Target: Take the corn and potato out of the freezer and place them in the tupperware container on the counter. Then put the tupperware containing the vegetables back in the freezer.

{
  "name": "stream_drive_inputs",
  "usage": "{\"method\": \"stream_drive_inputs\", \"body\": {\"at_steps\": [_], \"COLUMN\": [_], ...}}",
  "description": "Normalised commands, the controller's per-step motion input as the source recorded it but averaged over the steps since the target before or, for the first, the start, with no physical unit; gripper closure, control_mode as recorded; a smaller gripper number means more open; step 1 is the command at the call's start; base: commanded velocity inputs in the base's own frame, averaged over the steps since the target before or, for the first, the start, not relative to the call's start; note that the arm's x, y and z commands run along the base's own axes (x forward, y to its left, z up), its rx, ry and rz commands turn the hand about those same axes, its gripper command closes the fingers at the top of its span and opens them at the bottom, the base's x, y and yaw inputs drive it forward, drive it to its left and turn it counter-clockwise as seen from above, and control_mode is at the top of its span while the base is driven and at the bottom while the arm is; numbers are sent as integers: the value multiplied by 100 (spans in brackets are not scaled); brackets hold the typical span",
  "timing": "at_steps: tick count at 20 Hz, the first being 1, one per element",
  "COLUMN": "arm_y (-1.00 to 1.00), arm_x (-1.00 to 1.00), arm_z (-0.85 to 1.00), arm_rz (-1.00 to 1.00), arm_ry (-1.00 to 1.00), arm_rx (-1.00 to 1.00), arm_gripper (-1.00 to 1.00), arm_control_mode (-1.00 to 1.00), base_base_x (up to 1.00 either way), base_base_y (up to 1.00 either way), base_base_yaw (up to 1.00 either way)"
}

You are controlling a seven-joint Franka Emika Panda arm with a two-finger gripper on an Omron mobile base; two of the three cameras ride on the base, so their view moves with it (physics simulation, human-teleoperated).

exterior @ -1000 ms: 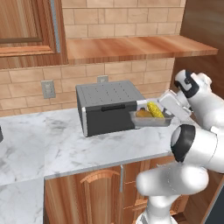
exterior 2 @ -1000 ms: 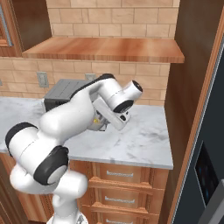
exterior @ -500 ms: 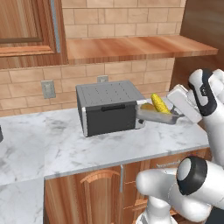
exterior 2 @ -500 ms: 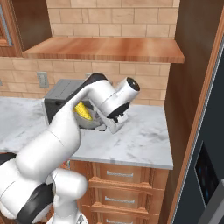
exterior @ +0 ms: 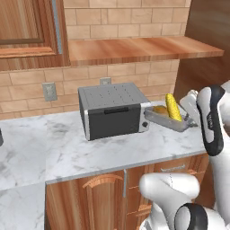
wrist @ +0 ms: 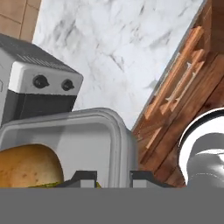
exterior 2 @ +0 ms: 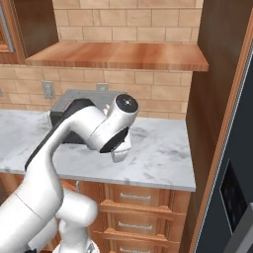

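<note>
Over the marbled counter (exterior: 103,148), near its right end beside the toaster oven (exterior: 112,110), the gripper (wrist: 113,177) holds the tupperware container (exterior: 168,121) with corn (exterior: 173,107) and potato (exterior: 160,109) inside, so only the freezer trip seems left.

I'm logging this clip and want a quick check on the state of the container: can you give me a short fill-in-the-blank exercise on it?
1. The corn lies in the tupperware container beside the golden-brown ____.
2. The container is held above the marbled ____, not resting on it.
3. The dark grey appliance just left of the container in the left base view is a ____.
4. The gripper holds the container at its ____.

Missing words: potato; counter; toaster oven; rim
</note>
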Motion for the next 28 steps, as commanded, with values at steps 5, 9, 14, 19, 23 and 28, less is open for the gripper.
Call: {"method": "stream_drive_inputs", "body": {"at_steps": [5,9,14,19,23,28], "arm_y": [13,4,3,4,2,0], "arm_x": [-47,-18,-19,-5,-15,-27], "arm_z": [0,9,22,3,31,66], "arm_rz": [-42,-39,-34,-4,0,-2], "arm_ry": [-6,-2,0,-1,-3,0], "arm_rx": [-23,-13,-2,0,0,1], "arm_gripper": [100,100,100,100,100,100], "arm_control_mode": [-100,-100,-100,-100,-100,-100], "base_base_x": [0,0,0,0,0,0], "base_base_y": [0,0,0,0,0,0], "base_base_yaw": [0,0,0,0,0,0]}}
